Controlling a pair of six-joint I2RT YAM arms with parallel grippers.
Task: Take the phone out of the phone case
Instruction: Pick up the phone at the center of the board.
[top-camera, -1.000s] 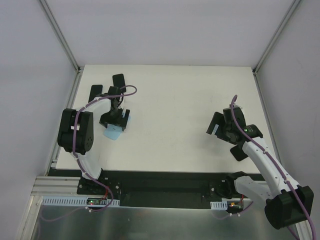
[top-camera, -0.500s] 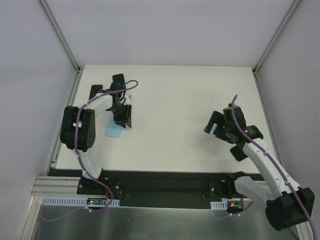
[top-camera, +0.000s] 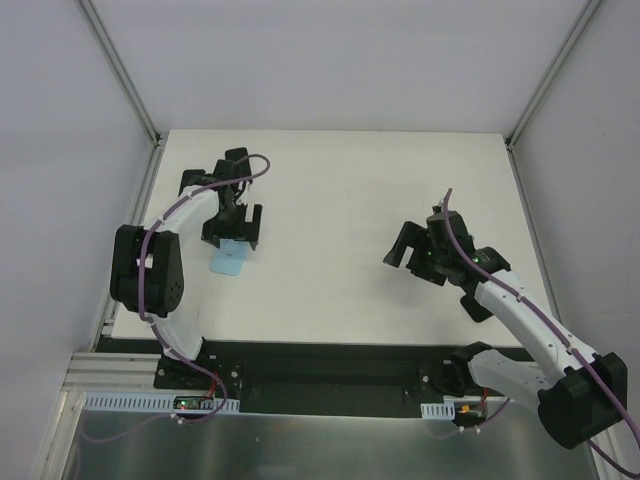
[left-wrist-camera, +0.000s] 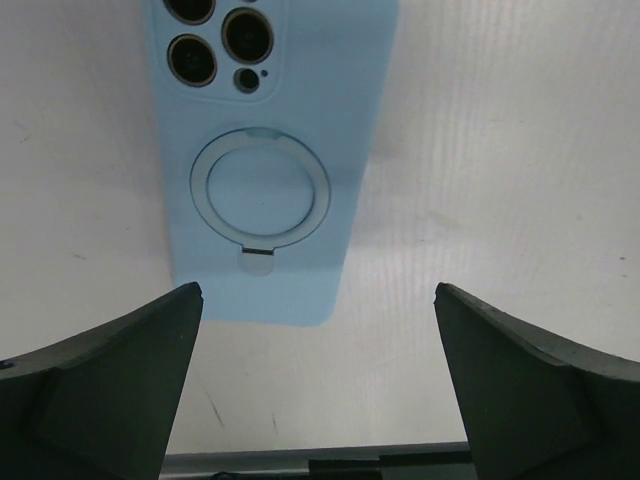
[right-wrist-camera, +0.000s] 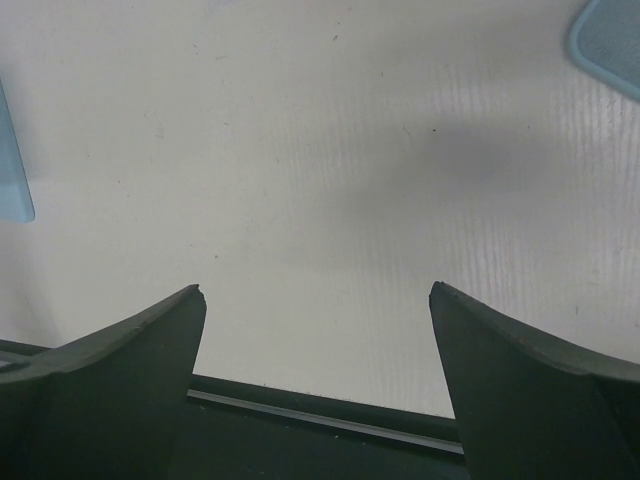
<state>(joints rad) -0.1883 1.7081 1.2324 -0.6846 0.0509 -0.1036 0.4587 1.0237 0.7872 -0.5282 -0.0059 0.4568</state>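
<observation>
The phone case (top-camera: 229, 261) lies back-up on the worktop (top-camera: 340, 190), toward its left edge. The phone looks to be inside it. The left pincer (top-camera: 232, 240) hangs open and empty over the case's far end, and the case's long axis runs straight away from it, square to its opening. The right pincer (top-camera: 412, 262), also open and empty, is well apart. Only the left wrist view shows the ring (left-wrist-camera: 259, 197) and lenses (left-wrist-camera: 220, 45); from above they are too small to tell.
</observation>
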